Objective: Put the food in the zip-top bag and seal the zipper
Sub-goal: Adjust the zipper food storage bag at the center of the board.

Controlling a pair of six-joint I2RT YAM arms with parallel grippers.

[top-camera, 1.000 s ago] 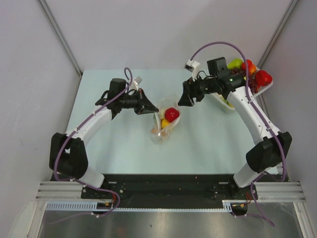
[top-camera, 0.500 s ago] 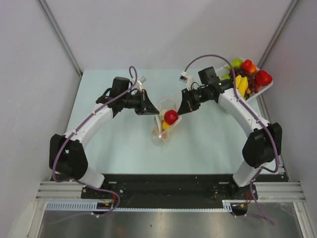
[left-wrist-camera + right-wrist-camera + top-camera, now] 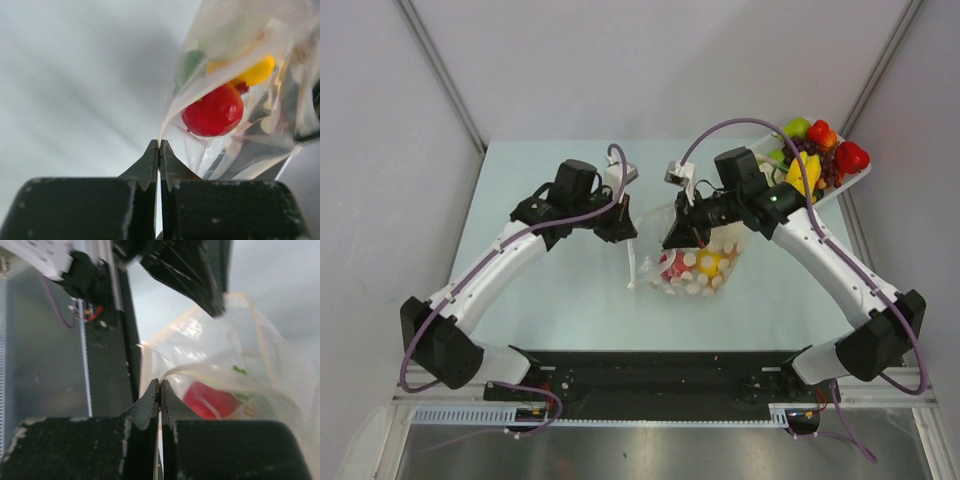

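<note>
Both arms are at the zip-top bag, which sits mid-table between them. Left gripper: jaws pressed together on the bag's thin edge film. Right gripper: jaws likewise clamped together on a fold of the rim near the mouth. The bag is slack and bulging. A round red fruit and a yellow one are inside, against the clear wall, with something green beside them that is too blurred to name. A pale strip, probably the zipper, hangs below the left claw; I cannot tell whether it is pressed shut. The white basket at the far right corner holds spare fruit, well apart from the bag. Judgement: loading looks done or nearly done, and the step in hand is gripping the mouth ready for sealing. The next move calls for drawing the two grips apart so the mouth lies straight and flat, then pinching along the strip without spilling the contents.
</note>
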